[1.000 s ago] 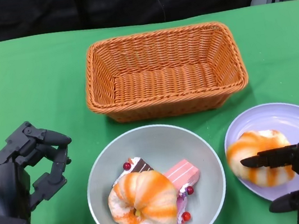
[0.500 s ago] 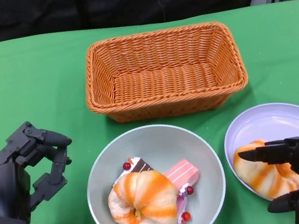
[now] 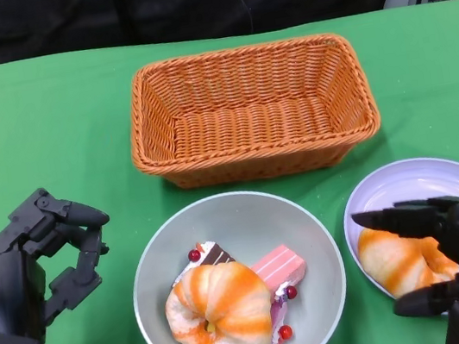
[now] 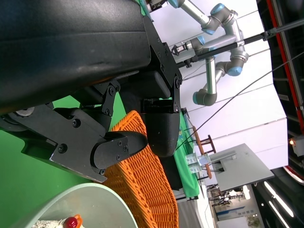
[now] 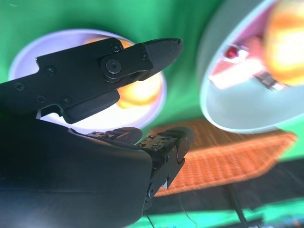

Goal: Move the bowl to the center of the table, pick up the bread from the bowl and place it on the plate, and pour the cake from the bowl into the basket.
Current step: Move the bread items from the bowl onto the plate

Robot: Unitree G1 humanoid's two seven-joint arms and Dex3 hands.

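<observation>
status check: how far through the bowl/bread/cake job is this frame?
Done: the bowl sits mid-table before the empty basket, and one bread lies on the plate. In hand: nothing clearly; the right hand is over that bread with fingers apart, and the left hand is closed beside the bowl. Left: a second bread and the cake are in the bowl; no pour yet.

Your left hand point(image 3: 37, 255) is matte black, built of blocky, angular finger links with rounded tips, and a bit of silver shows at its wrist. Your right hand point(image 3: 451, 246) is the same black, its fingers tapering to smooth points. Close up, its finger links point(image 5: 109, 66) carry small round screws and a larger pivot bolt above a broad, smooth black shell.
</observation>
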